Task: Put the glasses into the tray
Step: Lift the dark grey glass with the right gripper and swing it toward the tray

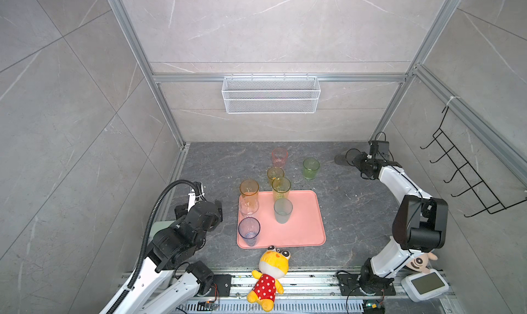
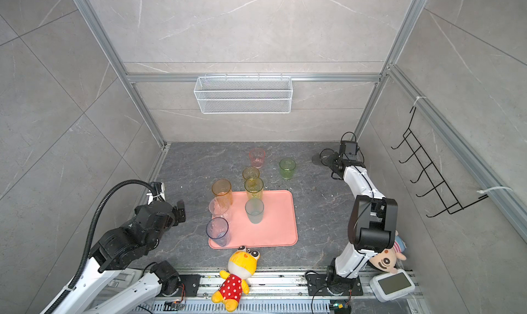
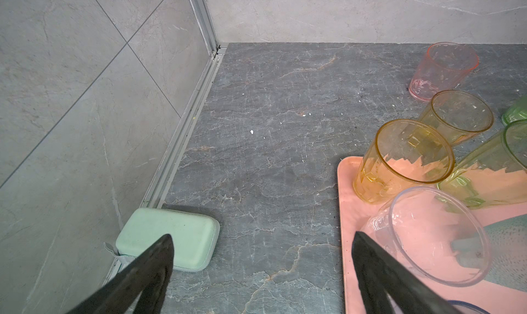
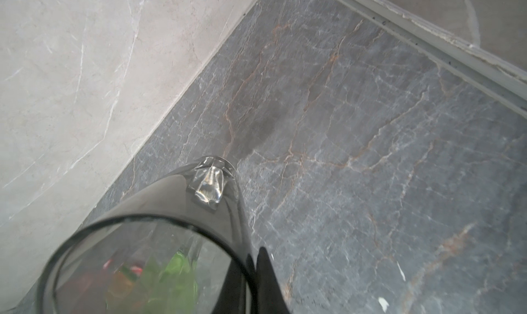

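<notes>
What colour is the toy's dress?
The dress is red with white dots; a top view shows it best.

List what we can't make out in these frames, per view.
Right wrist view: smoky grey glass, rim cut by the frame edge; its dark wall is between the fingers of the right end effector.
Left wrist view: blue glass, frame edge leaves only a rim arc.
Left wrist view: short green glass, cut by the frame edge.
In a top view: mint case, mostly under the left arm.
</notes>
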